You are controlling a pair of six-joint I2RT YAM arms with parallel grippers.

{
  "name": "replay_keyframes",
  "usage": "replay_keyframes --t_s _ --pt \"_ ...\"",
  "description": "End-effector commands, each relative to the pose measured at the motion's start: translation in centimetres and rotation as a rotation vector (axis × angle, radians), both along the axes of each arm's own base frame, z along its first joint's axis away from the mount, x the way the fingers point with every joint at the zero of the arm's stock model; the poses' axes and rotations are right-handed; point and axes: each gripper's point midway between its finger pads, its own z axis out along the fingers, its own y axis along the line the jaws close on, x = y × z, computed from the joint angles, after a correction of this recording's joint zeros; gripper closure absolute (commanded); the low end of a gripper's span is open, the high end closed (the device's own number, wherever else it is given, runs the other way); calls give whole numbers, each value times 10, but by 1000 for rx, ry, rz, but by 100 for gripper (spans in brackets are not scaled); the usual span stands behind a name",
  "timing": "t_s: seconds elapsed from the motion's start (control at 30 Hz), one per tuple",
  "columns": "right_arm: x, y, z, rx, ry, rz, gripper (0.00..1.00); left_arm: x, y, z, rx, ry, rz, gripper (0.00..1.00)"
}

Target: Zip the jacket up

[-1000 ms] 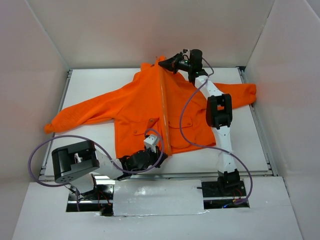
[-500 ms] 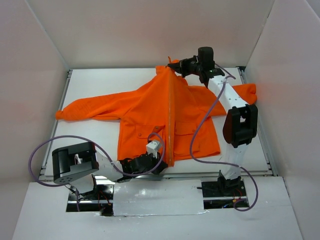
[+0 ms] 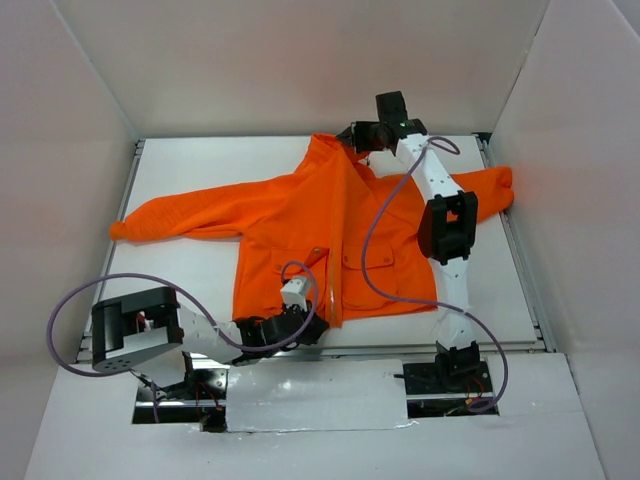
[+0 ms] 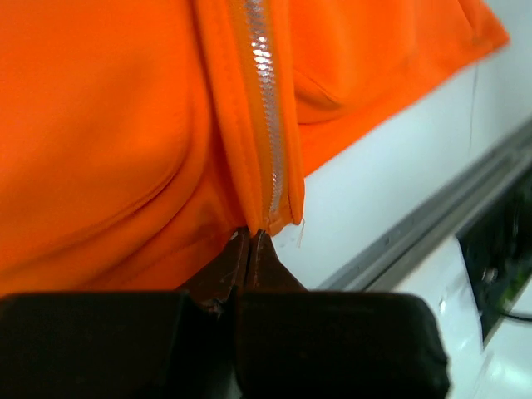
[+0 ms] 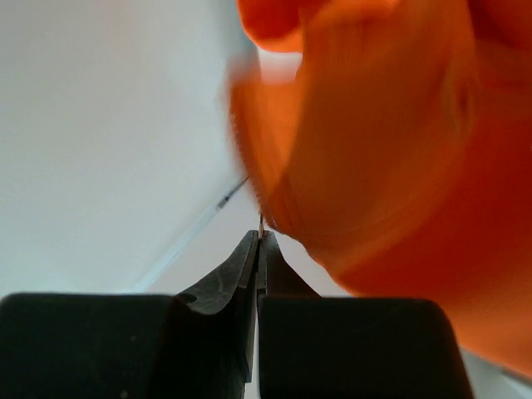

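The orange jacket (image 3: 285, 215) lies spread front-up on the white table, collar at the far side and sleeves out to both sides. Its pale zipper (image 3: 331, 250) runs down the centre and looks closed along its length. My left gripper (image 3: 318, 322) is shut on the hem at the zipper's bottom end; the left wrist view shows the jaw tips (image 4: 249, 238) pinching the orange fabric (image 4: 108, 125) just below the zipper (image 4: 264, 108). My right gripper (image 3: 348, 133) is at the collar, shut on a thin metal pull (image 5: 261, 224) beside blurred orange cloth (image 5: 382, 150).
White walls enclose the table on three sides. A metal rail (image 4: 432, 212) runs along the near table edge. Purple cables (image 3: 375, 240) loop from both arms, the right one over the jacket's front. The left sleeve (image 3: 160, 220) reaches far left, the right sleeve (image 3: 495, 185) far right.
The right gripper has moved slightly right at the collar. The jacket shifted right, and its raised centre ridge has settled flatter. The left gripper kept its hold on the hem.
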Motion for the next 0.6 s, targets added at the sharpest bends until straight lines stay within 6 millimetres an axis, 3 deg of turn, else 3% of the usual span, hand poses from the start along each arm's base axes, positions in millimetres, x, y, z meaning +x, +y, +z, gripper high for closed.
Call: replay_keyframes --t_s 0.0,0.1,0.13,0.17,0.2,0.3,0.37,0.43,0.5,0.57 --pt "71 -70 89 22 -357 -205 100 -38 49 -50 190 181 51 100" --pt "79 -84 113 -7 -467 -231 100 -42 74 -58 236 246 174 100" --pt "79 -88 112 -35 -488 -225 100 -39 79 -58 222 261 243 100" --pt "75 -92 132 -34 -539 -229 100 -41 84 -59 236 269 272 100" --pt "74 -95 137 -41 -554 -233 100 -43 93 -62 263 272 292 100" --pt "68 -101 146 -75 -583 -230 100 -43 96 -61 273 269 332 100" --pt "67 -101 149 -82 -602 -219 100 -43 90 -63 304 269 314 100" --pt "71 -91 152 -65 -665 -160 100 -41 69 -56 313 241 249 100" --pt "69 -74 151 -7 -717 -66 100 -41 58 -61 371 228 204 100" --pt "77 -64 137 24 -758 -20 100 -39 50 -62 434 214 190 100"
